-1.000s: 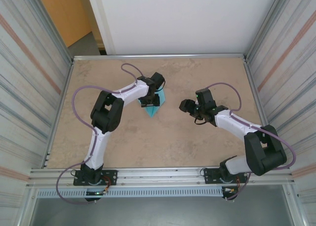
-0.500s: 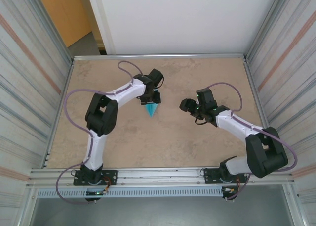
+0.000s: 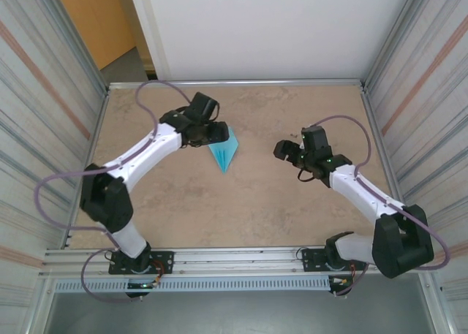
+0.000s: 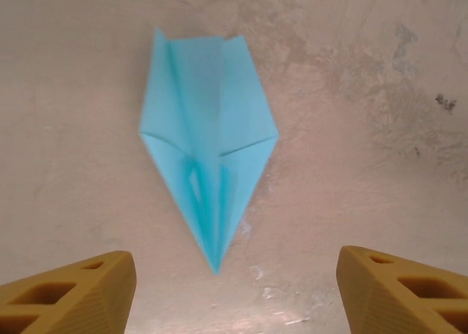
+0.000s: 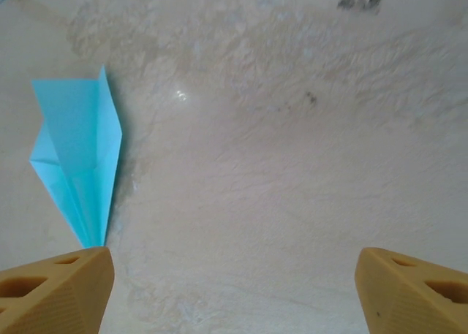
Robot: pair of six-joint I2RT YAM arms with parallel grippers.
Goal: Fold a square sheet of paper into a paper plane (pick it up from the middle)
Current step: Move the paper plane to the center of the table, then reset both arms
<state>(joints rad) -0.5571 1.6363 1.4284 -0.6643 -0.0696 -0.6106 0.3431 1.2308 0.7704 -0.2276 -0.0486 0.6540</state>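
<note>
left tool [image 3: 218, 134] withdrew; paper plane [image 3: 224, 154] points nearward

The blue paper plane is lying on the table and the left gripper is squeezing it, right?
Not squeezing. The paper plane does lie on the table, but the left gripper is open, its fingers clear of the paper, as the left wrist view shows.
</note>
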